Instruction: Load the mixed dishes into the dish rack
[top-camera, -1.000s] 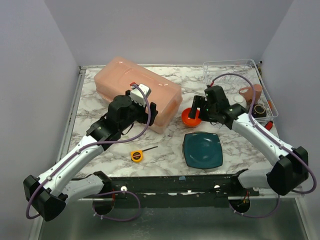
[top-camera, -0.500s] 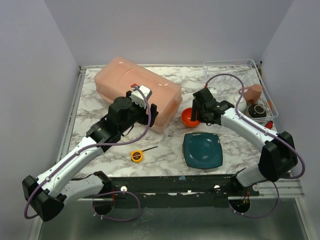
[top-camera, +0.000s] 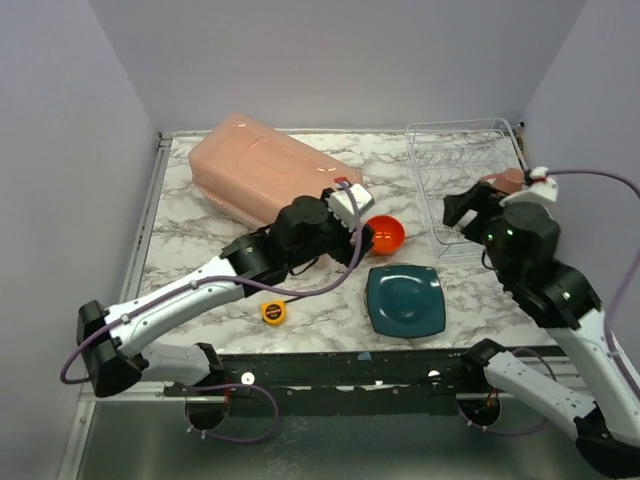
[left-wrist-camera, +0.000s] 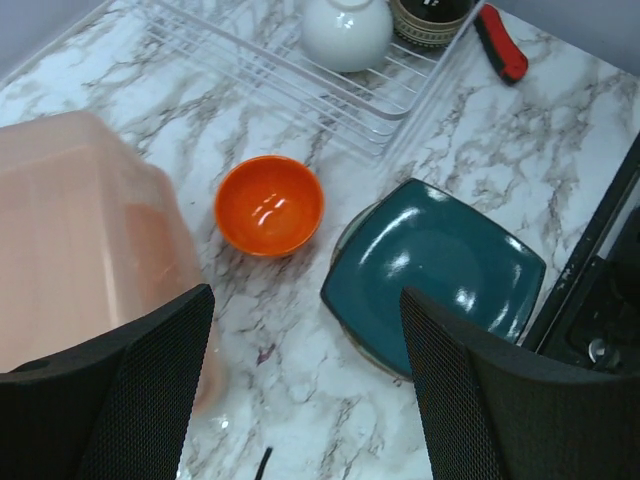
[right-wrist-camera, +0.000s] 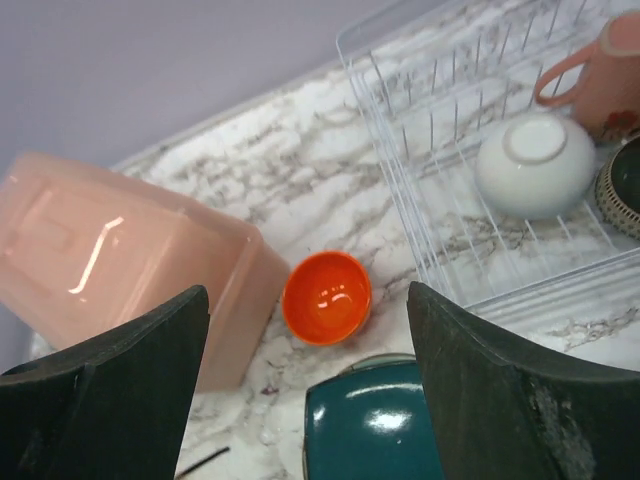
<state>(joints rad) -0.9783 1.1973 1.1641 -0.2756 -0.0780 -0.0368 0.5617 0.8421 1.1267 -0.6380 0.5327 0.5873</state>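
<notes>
Top external view shows the orange bowl (top-camera: 385, 233) on the table (top-camera: 385, 165), left of the dish rack (top-camera: 455, 150), with the teal plate (top-camera: 405, 300) on its near side. A white bowl (right-wrist-camera: 535, 165) and pink mug (right-wrist-camera: 600, 75) sit in the rack. The left gripper (left-wrist-camera: 305, 390) and right gripper (right-wrist-camera: 310, 390) hang above, both spread apart, holding nothing.

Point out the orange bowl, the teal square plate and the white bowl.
orange bowl (left-wrist-camera: 270, 207): left wrist view, on its inner floor.
teal square plate (left-wrist-camera: 437, 268): left wrist view, on the middle of its face.
white bowl (right-wrist-camera: 538, 174): right wrist view, on its upturned outer wall.
</notes>
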